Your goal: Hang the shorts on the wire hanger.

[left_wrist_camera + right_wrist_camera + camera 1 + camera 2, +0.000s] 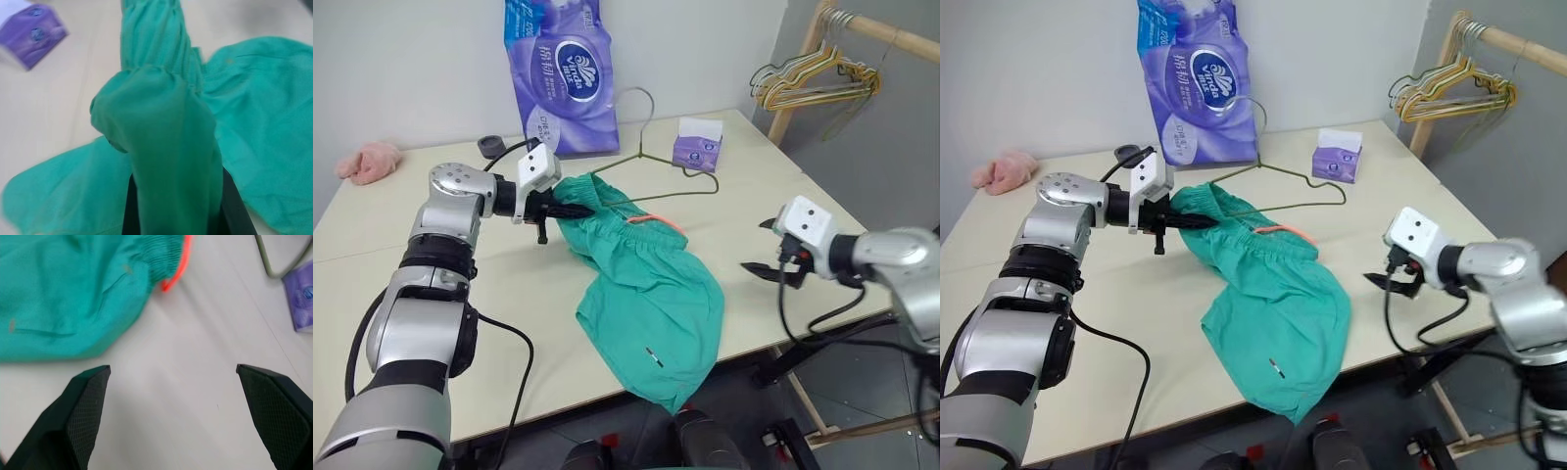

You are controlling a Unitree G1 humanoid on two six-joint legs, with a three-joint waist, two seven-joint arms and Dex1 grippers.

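Teal-green shorts (651, 294) lie crumpled on your desk (372, 264); left hand (570, 211) pinches their waistband, right hand (766, 247) spread empty.

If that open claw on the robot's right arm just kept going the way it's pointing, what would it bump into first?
Probably bare tabletop first. The right end effector tilts down at it, open; the teal-green fabric shorts lie beyond, off to one side. Depth is hard to judge.
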